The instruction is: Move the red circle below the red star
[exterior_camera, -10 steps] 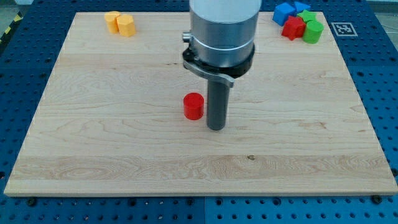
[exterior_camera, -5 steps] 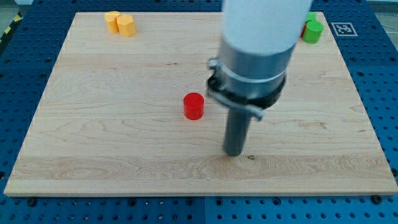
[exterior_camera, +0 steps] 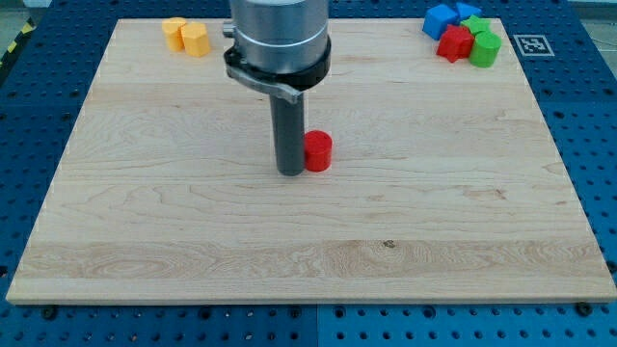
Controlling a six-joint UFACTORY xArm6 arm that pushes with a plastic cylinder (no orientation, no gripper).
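The red circle [exterior_camera: 318, 151], a short cylinder, stands near the middle of the wooden board [exterior_camera: 145, 222]. My tip [exterior_camera: 289, 173] rests on the board right against the circle's left side, touching it. The red star [exterior_camera: 455, 43] lies at the view's top right, in a cluster of blocks, far up and to the right of the circle.
Around the red star sit a blue block [exterior_camera: 441, 18], a second blue block [exterior_camera: 467, 11], a green cylinder [exterior_camera: 486, 48] and a green block [exterior_camera: 476, 25]. Two orange-yellow blocks, one [exterior_camera: 174, 31] beside the other [exterior_camera: 195, 40], stand at the top left.
My tip swung from the circle's right, down and around, to its left side. The red circle has shifted slightly right and up.
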